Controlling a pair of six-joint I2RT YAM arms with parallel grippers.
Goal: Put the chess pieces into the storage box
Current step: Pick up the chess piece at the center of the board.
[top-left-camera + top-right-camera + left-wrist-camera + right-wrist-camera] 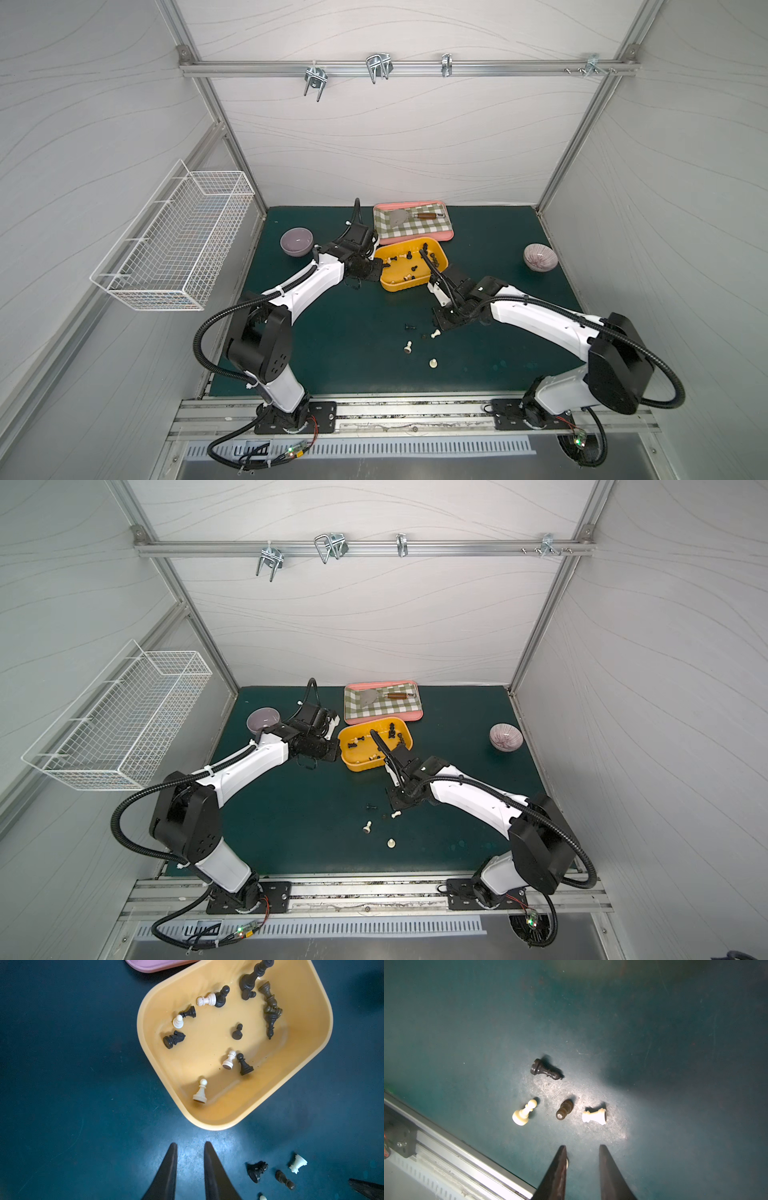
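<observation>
The yellow storage box (409,285) (218,1124) lies mid-table with several black and cream chess pieces (200,1092) inside. More chess pieces lie loose on the green mat in front of it: a black one (545,1069), a dark brown one (564,1109), a white rook (595,1116), a white pawn (524,1114) and a cream one (433,364). My left gripper (191,1145) (378,266) is open and empty beside the box's left wall. My right gripper (582,1147) (440,322) hovers open just behind the loose pieces, holding nothing.
A pink tray (444,237) with a green checked cloth and a spatula sits right behind the box. A purple bowl (296,242) stands at the left and a striped bowl (540,257) at the right. A white wire basket (174,241) hangs on the left wall.
</observation>
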